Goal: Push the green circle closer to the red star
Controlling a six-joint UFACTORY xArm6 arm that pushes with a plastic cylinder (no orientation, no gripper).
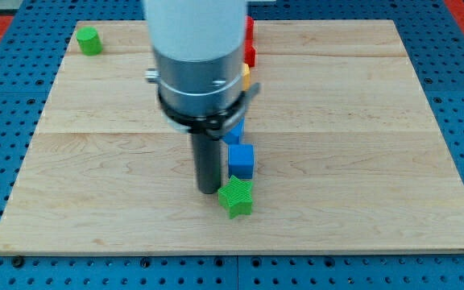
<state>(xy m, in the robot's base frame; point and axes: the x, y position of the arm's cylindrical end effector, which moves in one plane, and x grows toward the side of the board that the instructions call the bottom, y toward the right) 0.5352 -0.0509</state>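
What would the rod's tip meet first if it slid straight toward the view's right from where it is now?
Most likely the green star, which sits just right of my tip, apparently touching it or nearly so.

The green circle point(89, 40), a short upright cylinder, is seen lying flat on the wooden board near the corner at the view's top left. The red star point(249, 32) is found at the view's top centre, largely hidden behind the arm; its shape cannot be confirmed. The 2 are well apart.
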